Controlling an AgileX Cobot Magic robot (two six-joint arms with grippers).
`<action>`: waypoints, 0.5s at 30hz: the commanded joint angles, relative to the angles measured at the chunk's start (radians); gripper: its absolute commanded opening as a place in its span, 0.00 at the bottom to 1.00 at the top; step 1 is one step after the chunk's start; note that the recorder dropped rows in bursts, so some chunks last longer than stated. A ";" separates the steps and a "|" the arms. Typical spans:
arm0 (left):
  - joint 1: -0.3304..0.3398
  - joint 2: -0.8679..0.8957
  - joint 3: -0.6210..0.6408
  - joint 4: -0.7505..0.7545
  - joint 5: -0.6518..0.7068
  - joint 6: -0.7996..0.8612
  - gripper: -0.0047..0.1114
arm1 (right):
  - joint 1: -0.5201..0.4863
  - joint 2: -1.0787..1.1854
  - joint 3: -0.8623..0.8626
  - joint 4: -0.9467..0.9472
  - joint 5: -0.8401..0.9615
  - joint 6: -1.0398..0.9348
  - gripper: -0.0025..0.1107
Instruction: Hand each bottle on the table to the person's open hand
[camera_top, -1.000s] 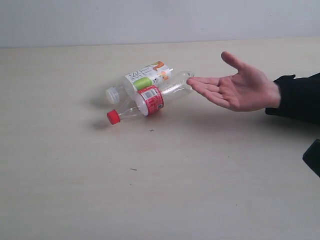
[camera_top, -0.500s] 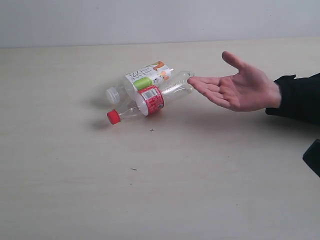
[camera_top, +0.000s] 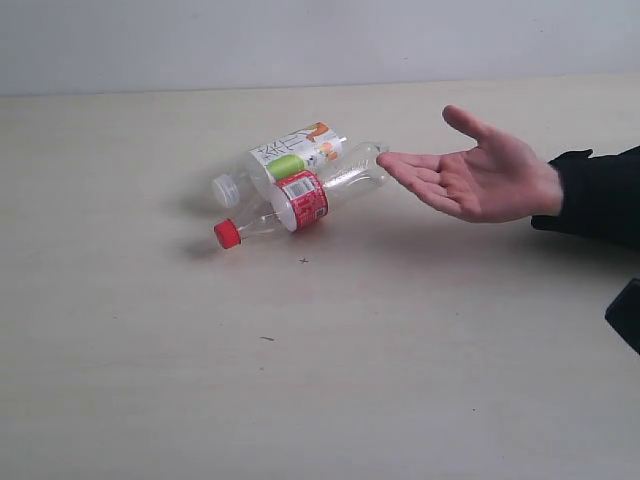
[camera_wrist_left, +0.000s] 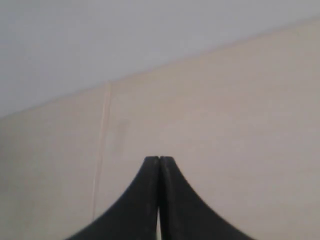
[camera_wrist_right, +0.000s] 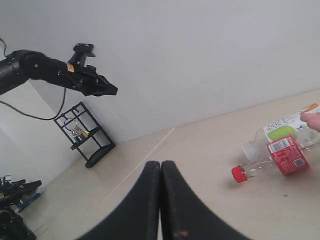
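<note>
Two bottles lie side by side on the table (camera_top: 150, 350). The clear red-label, red-cap bottle (camera_top: 300, 200) is in front. The clear white-label bottle with fruit print (camera_top: 292, 155) touches it behind. The person's open hand (camera_top: 475, 180) hovers palm up just right of them, fingertips near the bottles' bases. The yellow-label and green-and-white bottles are out of view. My right gripper (camera_wrist_right: 161, 164) is shut and empty, well short of the red-label bottle (camera_wrist_right: 285, 156) and the fruit-print bottle (camera_wrist_right: 280, 131). My left gripper (camera_wrist_left: 159, 159) is shut and empty over bare table.
A black piece of the right arm (camera_top: 625, 312) pokes in at the exterior view's right edge. The person's black sleeve (camera_top: 595, 195) lies at the right. The right wrist view shows the raised left arm (camera_wrist_right: 60, 70) and a black shelf rack (camera_wrist_right: 85, 135) beyond the table.
</note>
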 joint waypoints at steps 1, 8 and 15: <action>-0.013 0.160 -0.150 -0.459 0.247 0.393 0.04 | -0.003 -0.006 0.005 0.007 0.001 0.001 0.02; -0.211 0.293 -0.171 -0.697 0.179 0.516 0.04 | -0.003 -0.006 0.005 0.007 0.001 0.001 0.02; -0.435 0.400 -0.171 -0.706 0.029 0.538 0.04 | -0.003 -0.006 0.005 0.007 0.001 0.001 0.02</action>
